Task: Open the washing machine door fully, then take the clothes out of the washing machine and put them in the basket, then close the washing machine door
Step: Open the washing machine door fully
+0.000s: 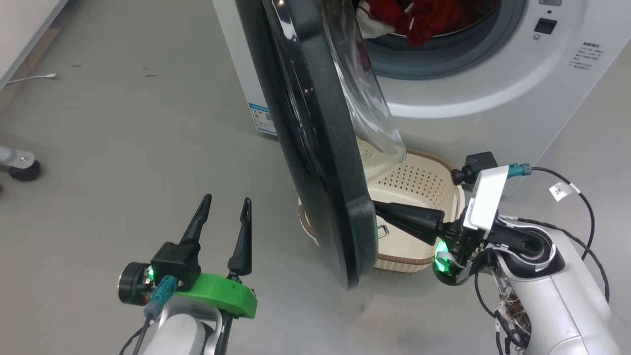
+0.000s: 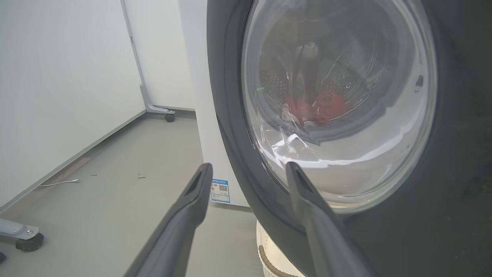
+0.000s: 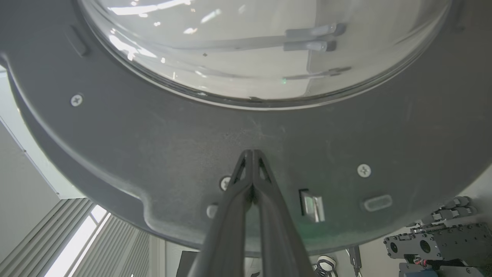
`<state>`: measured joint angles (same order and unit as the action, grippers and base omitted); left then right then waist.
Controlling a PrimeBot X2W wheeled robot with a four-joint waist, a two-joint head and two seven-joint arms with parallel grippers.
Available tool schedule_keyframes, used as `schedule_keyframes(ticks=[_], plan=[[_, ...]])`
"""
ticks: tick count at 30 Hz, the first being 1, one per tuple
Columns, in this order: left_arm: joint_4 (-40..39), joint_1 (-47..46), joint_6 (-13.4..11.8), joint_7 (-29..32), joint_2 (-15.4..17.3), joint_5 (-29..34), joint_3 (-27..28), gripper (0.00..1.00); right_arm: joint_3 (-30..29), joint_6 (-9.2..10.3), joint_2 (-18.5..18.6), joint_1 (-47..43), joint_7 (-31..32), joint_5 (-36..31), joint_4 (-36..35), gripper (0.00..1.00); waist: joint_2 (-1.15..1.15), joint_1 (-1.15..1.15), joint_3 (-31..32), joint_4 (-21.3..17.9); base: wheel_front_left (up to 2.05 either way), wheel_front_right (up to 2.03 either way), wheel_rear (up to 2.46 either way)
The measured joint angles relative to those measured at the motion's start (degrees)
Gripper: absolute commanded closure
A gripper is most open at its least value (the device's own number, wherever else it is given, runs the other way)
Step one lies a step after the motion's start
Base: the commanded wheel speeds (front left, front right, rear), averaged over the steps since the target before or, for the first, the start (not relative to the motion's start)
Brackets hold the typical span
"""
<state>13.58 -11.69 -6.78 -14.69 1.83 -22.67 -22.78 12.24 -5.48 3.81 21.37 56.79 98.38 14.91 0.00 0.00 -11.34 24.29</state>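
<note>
At the right end effector: fingers clenched together, grasping nothing, tips set against the dark inner face of the washing machine door, just below its glass bowl and beside a metal latch. Left end effector: released, fingers spread wide and empty, on the outer side of the door, near its rim but apart from it. Door: standing partly open, between the two end effectors and seen nearly edge-on from the head. Directly under the right end effector's fingers: the basket, cream with a brown rim, on the floor, partly hidden behind the door's lower edge. Beyond the basket: the washing machine, white, grey gasket showing. Inside its drum, well beyond both end effectors: the clothes, red with white trim, also visible through the glass from the left wrist. Beyond the left end effector: a blue label low on the machine's side; farther to its left, a caster and a white cable.
</note>
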Motion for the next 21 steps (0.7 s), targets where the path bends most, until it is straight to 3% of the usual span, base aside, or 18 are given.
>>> schedule_keyframes(ticks=[21], plan=[[0.2,0.6,0.0,0.0,0.1,0.2,-1.5,0.00,8.3,-0.70,-0.1,-2.8,-8.7,1.4,-1.5,1.00,0.00,0.00,2.0,0.3,0.00,0.00,0.00]])
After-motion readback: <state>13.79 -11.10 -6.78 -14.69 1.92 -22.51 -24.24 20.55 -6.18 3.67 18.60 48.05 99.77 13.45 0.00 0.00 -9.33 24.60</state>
